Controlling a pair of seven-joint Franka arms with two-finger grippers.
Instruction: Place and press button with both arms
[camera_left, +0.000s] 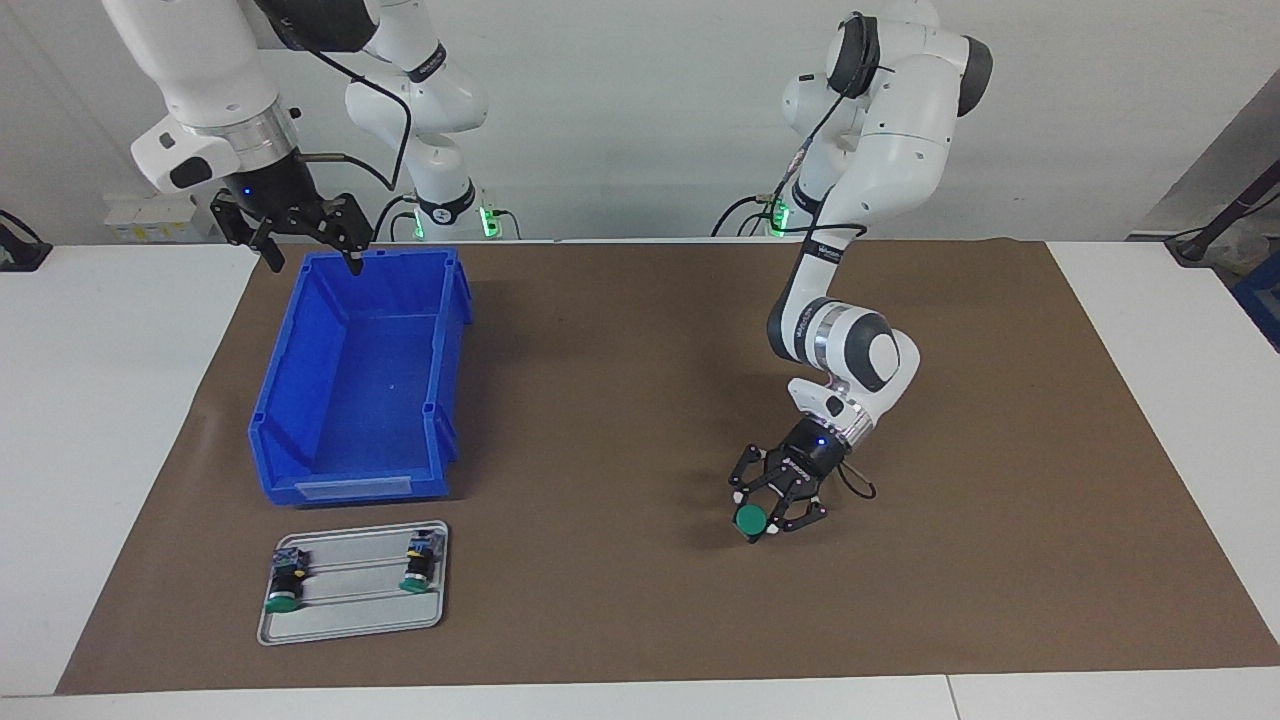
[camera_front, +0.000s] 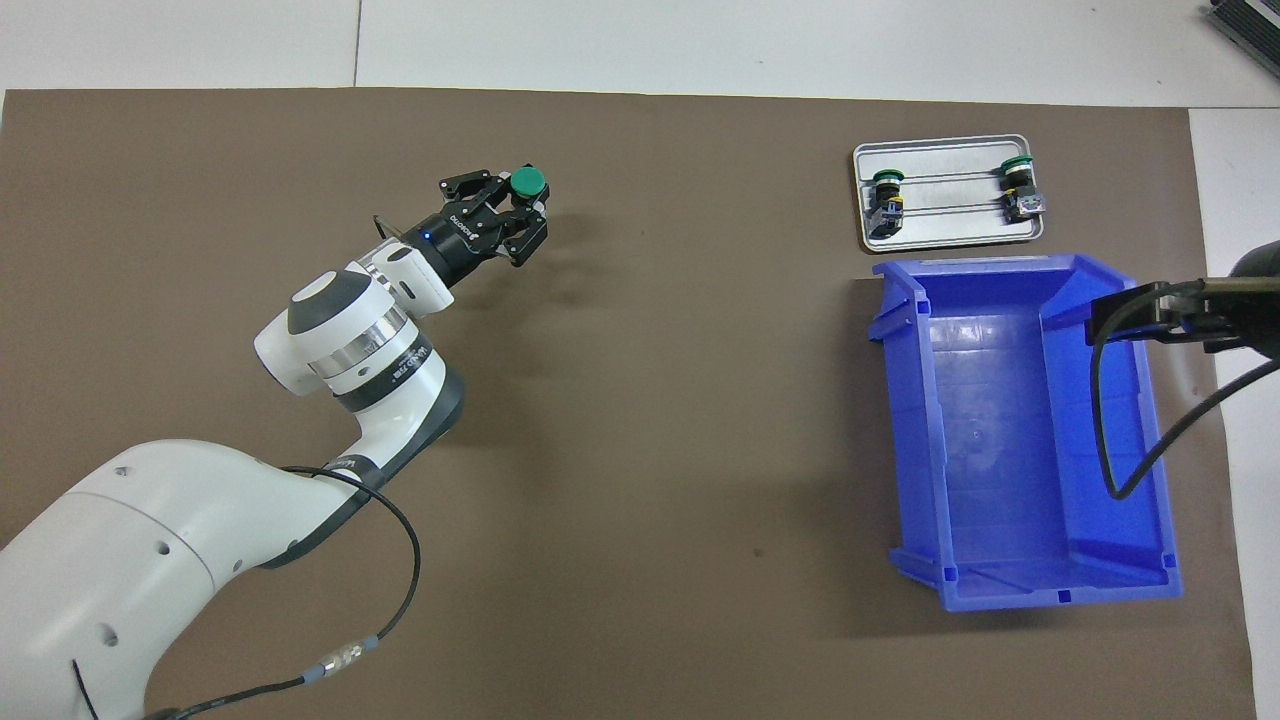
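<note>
Right now your left gripper (camera_left: 768, 519) sits low over the brown mat (camera_left: 620, 420), toward the left arm's end of the table, with its fingers closed around the button (camera_left: 750, 518). Only the round green cap shows in either view; the black body and rear block are hidden between the fingers and the linkage, and the button hangs clear above the mat. In the overhead view the cap (camera_front: 527, 181) points toward about one o'clock from the wrist, and the left arm (camera_front: 350, 350) reaches in from seven o'clock, its base cut off by the frame edge.

Your right gripper (camera_left: 305, 240) waits high over the end of the blue bin (camera_left: 360, 380) nearest the tray. Its fingers stand apart and hold nothing. In the overhead view only a dark sliver of it and a looping black cable (camera_front: 1130, 400) enter at three o'clock, the rest cut off, so judge it from the facing view alone.

From the bin, the metal tray (camera_left: 350, 615) lies farther from the robots, just beside it but apart. Two green-capped switches (camera_left: 285, 585) lie on their sides on it, one at each end, caps pointing away from the robots. Their rear blocks are small but can be made out.
</note>
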